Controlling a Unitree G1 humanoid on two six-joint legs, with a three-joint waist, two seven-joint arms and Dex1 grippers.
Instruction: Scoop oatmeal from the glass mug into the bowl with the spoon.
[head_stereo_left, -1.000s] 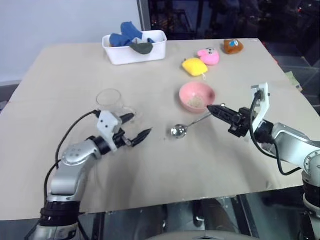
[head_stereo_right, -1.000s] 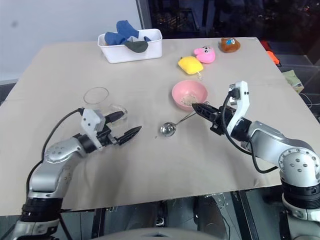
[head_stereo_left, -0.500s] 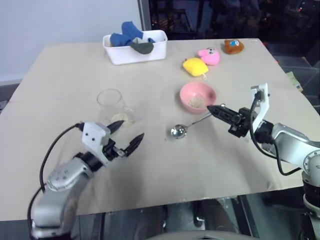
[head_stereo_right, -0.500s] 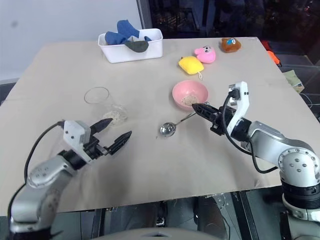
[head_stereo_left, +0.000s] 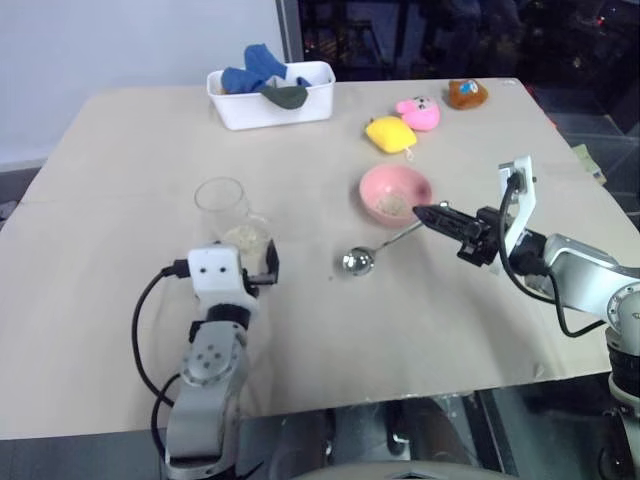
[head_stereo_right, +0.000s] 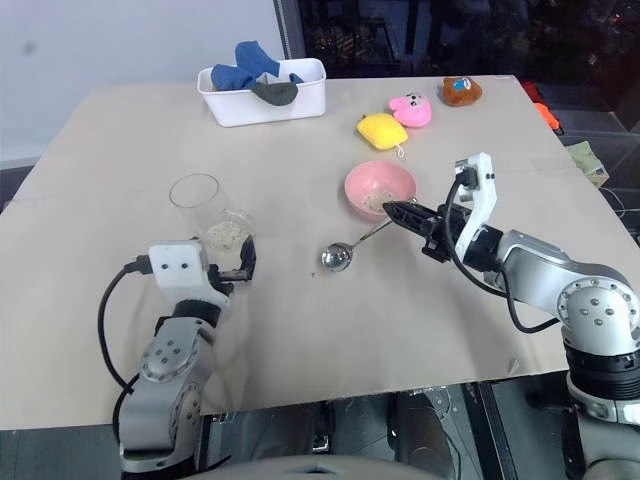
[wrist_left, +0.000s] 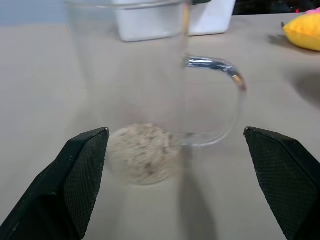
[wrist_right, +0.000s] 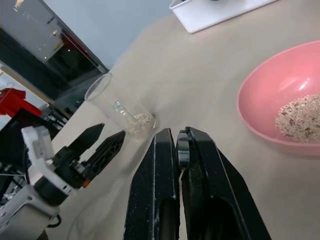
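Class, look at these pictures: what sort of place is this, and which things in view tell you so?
Probably a robot test or lab setup, not a kitchen: a table covered in plain beige sheeting, plush toys beside the pink bowl, and a white tub.

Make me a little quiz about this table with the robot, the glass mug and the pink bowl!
1. True or false: the clear glass mug lies tipped over.
2. Which gripper holds the shiny silver metal spoon? A) the left gripper B) the right gripper C) neither
3. Fill in: pale beige oatmeal flakes lie in the mug and in the small round pink ___.

Key
1. False: it stands upright, between the open fingers of the left gripper.
2. B: it is shut on the handle's end, and the spoon's round end hangs over the table.
3. bowl.
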